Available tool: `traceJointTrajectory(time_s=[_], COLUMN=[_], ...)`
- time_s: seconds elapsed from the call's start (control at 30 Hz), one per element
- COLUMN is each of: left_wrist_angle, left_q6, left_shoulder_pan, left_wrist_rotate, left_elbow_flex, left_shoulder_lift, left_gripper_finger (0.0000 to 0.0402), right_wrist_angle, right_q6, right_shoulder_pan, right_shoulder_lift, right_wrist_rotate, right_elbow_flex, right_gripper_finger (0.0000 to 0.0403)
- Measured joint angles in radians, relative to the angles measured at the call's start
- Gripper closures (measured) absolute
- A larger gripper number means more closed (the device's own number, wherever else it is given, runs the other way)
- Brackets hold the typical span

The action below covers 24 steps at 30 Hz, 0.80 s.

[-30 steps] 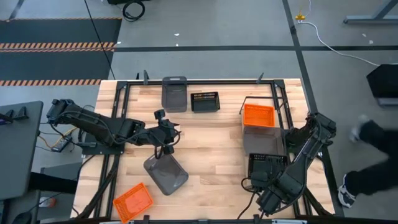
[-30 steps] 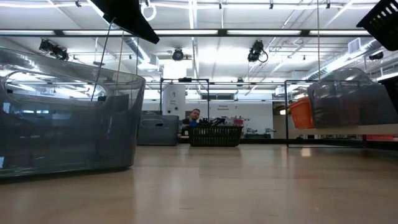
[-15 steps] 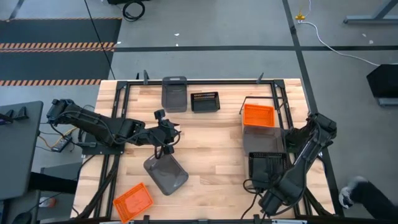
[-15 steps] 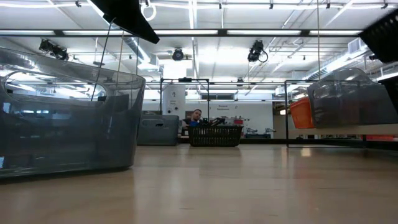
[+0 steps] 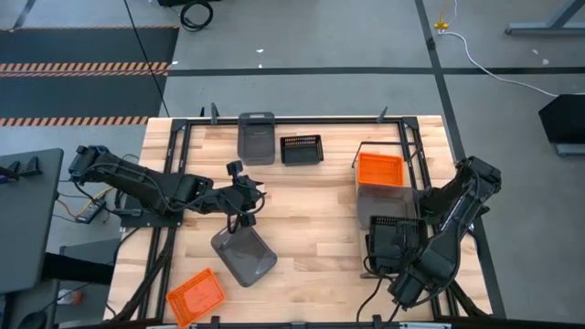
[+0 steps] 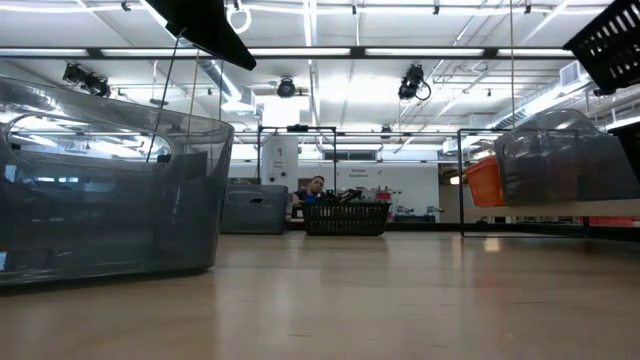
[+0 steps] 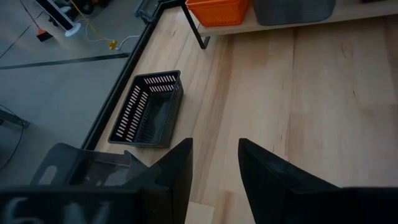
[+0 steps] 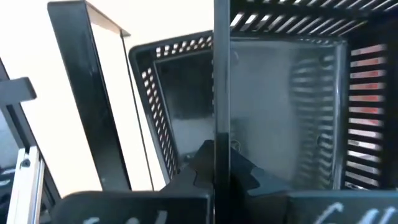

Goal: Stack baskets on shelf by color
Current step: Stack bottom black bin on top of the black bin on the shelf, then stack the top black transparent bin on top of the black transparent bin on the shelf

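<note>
- Right gripper (image 5: pixel 391 260), at the tabletop's (image 5: pixel 311 210) 4 o'clock, has its jaws closed on the wall of a black basket (image 5: pixel 395 241). The right wrist view shows the thin wall edge pinched between them.
- That black basket — slatted sides, solid floor — is lifted and overlaps the shelf's (image 5: pixel 366 203) near end; in the low view its tilted slatted corner shows at upper right (image 6: pixel 608 42).
- On the shelf, along the tabletop's 3 o'clock edge, sits an orange basket (image 5: pixel 379 169) at the far end, bright and finely slotted, with a grey basket (image 5: pixel 388 202) touching it on the near side. The shelf is a pale wooden board on a thin dark frame.
- Left gripper (image 5: pixel 245 217) hangs near the middle of the tabletop, jaws apart and holding nothing, just above the far end of a grey basket (image 5: pixel 244 254) — solid, translucent dark grey, set askew at about 6 o'clock.
- A second orange basket (image 5: pixel 196 295) lies tilted at the tabletop's 7 o'clock corner, well apart from the shelf.
- At 12 o'clock, side by side near the far edge: another grey basket (image 5: pixel 256 137) and another black slatted basket (image 5: pixel 301 149), just apart.
- In the left wrist view the black slatted basket (image 7: pixel 148 109) lies on bare wood beyond the jaws.
- A person (image 6: pixel 314 186) shows in the room beyond the tabletop.
</note>
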Motion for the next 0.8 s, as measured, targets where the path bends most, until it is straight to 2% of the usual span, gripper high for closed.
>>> traceJointTrajectory(time_s=[0.53,0.8], left_wrist_angle=[-0.017,-0.017], left_q6=[-0.016,-0.017], left_shoulder_pan=[0.000,0.000], left_wrist_rotate=[0.000,0.000], left_elbow_flex=[0.000,0.000], left_shoulder_lift=[0.000,0.000], left_gripper_finger=[0.0267,0.0267], right_wrist_angle=[0.026,0.019], right_q6=[0.013,0.013], right_shoulder_pan=[0.003,0.004], right_shoulder_lift=[0.008,0.008], right_wrist_rotate=[0.000,0.000], right_elbow_flex=[0.000,0.000], right_gripper_finger=[0.0297,0.0277])
